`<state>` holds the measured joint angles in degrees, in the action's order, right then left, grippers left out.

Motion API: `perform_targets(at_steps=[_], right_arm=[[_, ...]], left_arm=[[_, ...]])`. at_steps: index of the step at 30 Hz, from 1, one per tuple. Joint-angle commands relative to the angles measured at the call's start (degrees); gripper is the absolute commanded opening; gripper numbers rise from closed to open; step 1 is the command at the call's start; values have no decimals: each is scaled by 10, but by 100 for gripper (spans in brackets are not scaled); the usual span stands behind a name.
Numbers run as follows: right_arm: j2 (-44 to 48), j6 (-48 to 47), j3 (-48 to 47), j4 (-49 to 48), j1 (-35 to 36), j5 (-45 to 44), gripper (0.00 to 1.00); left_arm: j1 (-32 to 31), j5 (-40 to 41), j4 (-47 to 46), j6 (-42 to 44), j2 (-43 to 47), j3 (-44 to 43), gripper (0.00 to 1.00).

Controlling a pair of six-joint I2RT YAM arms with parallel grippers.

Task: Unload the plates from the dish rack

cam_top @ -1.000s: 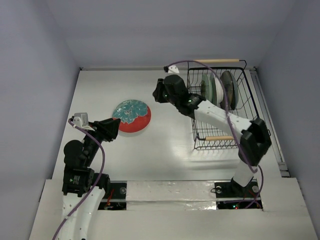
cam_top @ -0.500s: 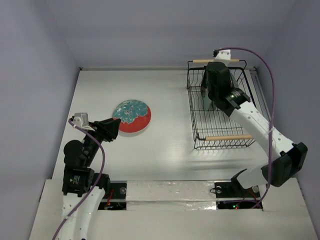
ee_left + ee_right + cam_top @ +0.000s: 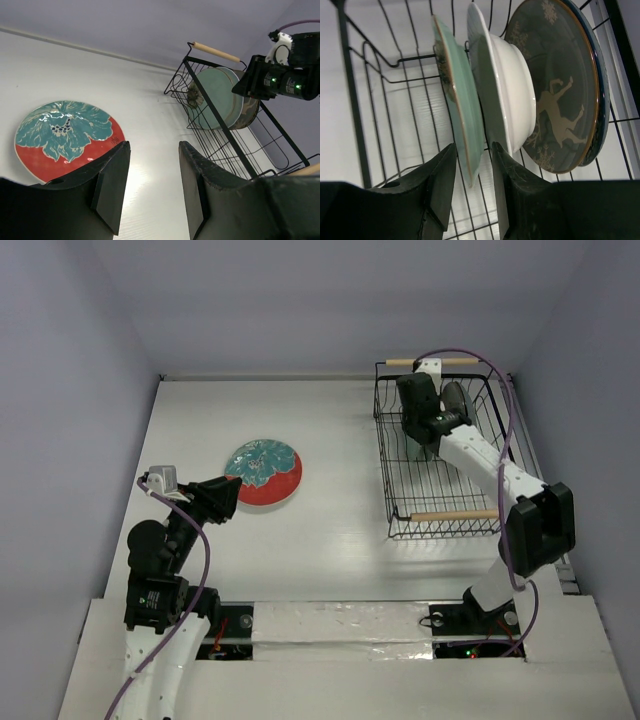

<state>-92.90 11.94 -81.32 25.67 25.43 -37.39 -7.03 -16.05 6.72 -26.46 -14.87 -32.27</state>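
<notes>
Change: right arm (image 3: 480,455) swung from mid-bench to dish rack (image 3: 455,515) within last sec. Now right jaws parted, straddling rim of front pale-green plate (image 3: 465,120), not yet clamped. Behind it, upright: white plate (image 3: 512,95), deer plate (image 3: 560,100), another dark plate. Outside rack: red plate (image 3: 263,472), flat on bench (image 3: 330,440); near it, left jaws parted, empty, unmoved. Implies 1 of 5 unloaded, 2nd pick imminent.

Both arms are of one build: white link shells with black joint housings. The left arm (image 3: 160,585) carries a purple cable (image 3: 206,562) from base to wrist and a pale camera block (image 3: 162,478) at the wrist. The right arm (image 3: 478,455) has a matching purple lead (image 3: 300,23) and green indicator lights (image 3: 273,80) on its black wrist housing. On the left gripper (image 3: 152,150) and right gripper (image 3: 473,150) I note the same fingers, matte black and wedge-shaped with rough edges.
</notes>
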Motion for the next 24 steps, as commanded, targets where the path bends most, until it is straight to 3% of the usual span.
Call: perform_targets(at_steps=[1, 8, 12, 15, 24], right_arm=[[-18, -10, -37, -4, -13, -1, 40], [-76, -18, -58, -11, -24, -17, 35], [-74, -27, -62, -19, -24, -37, 11], [-69, -34, -80, -7, -24, -53, 1], [-18, -97, -145, 9, -19, -98, 0]], left_arm=[[2, -6, -26, -2, 0, -10, 41], [2, -5, -26, -3, 1, -10, 41], [2, -6, -25, -2, 3, -10, 41], [2, -3, -25, -2, 5, -10, 41], [2, -6, -28, -3, 4, -8, 41]])
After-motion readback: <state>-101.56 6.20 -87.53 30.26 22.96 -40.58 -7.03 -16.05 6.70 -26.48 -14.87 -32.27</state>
